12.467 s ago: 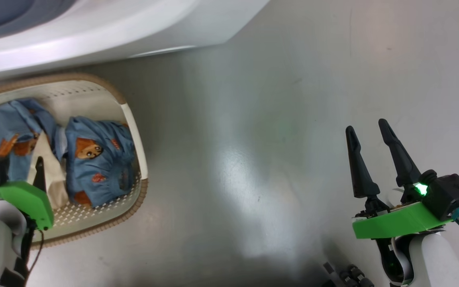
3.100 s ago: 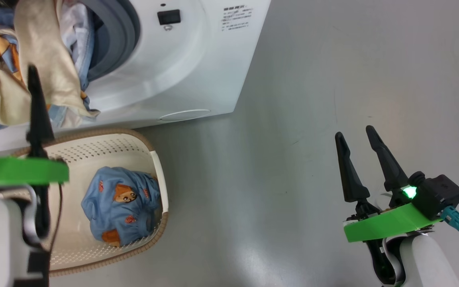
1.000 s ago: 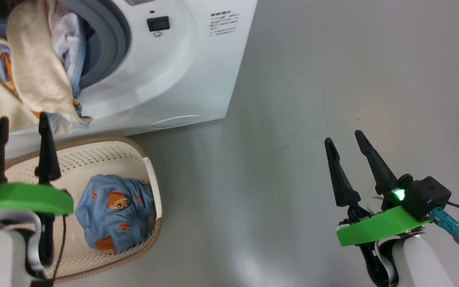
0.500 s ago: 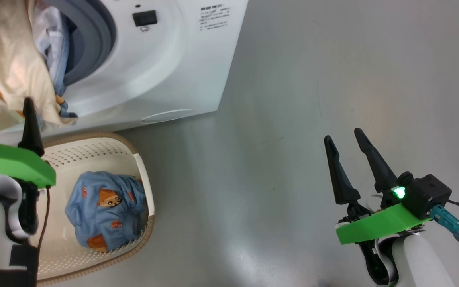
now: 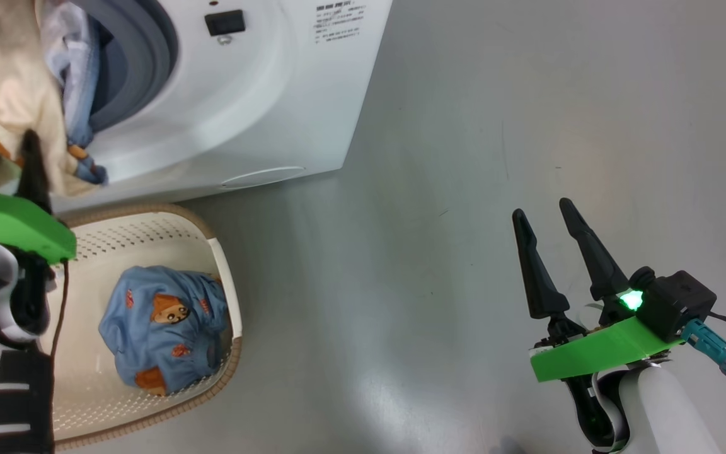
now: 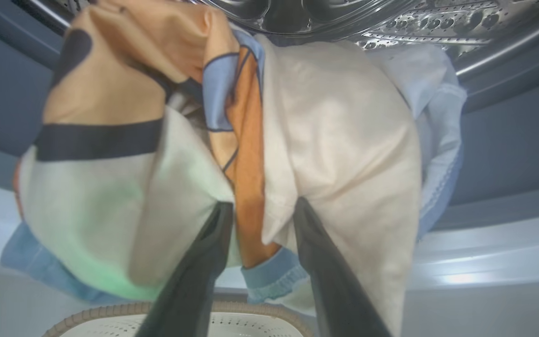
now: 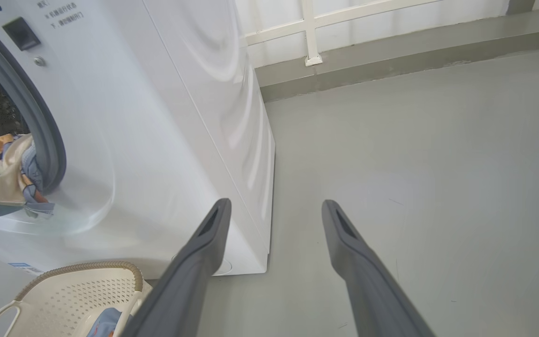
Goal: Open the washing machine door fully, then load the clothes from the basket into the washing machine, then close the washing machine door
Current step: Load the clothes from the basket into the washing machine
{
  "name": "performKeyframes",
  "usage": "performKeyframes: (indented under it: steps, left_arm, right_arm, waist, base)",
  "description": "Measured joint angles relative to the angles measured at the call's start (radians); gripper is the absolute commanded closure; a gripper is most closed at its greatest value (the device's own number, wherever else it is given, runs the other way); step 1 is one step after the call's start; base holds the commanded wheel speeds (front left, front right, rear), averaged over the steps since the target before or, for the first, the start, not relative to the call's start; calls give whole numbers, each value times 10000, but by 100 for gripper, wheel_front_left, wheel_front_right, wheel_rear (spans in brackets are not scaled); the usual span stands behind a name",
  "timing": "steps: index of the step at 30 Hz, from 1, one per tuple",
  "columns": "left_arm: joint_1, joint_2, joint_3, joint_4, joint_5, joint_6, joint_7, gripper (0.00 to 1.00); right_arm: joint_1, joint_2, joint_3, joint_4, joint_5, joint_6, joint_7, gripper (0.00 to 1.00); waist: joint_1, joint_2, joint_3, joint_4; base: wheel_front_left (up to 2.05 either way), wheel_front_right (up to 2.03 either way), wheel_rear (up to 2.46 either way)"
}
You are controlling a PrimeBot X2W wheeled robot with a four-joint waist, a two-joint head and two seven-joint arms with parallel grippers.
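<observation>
Left gripper at washer mouth, fingers apart, straddling an orange-and-cream fold of clothes that hang out over the gasket; firm hold not evident. One blue garment lies in basket, on floor just before washer. Right gripper wide open, empty, above floor, well apart

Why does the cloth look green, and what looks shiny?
Left wrist view: a green glow, perhaps from a nearby light, tints the clothes. Head view: pale glare on the floor. Right wrist view: wavy reflections on the washing machine.
</observation>
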Motion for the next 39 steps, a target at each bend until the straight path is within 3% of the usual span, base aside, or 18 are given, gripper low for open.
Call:
performKeyframes:
  steps: [1,2,11,18,39]
  left_arm:
    - [-59,-10,17,15,-44,-2,-86,95]
    - [-123,-12,27,23,-56,-4,-180,100]
    - [-384,-13,15,332,-176,-196,-704,100]
    - [-789,190,-474,198,416,-278,-1363,100]
    - [-3661,825,-1083,1607,1053,-456,-1567,100]
  right_arm:
    - [-1,0,2,6,25,0,0,0]
    - [-1,0,4,10,59,0,0,0]
    - [-10,0,2,84,105,0,0,0]
    - [-10,0,-33,98,134,0,0,0]
    - [-12,2,-27,-21,199,0,0,0]
  waist:
    - [0,0,13,-4]
    - [0,0,25,-9]
    - [0,0,40,0]
    - [1,0,-22,80]
    - [0,0,523,-224]
  base:
    - [0,0,0]
    - [0,0,0]
    - [0,0,0]
    - [0,0,0]
    - [0,0,0]
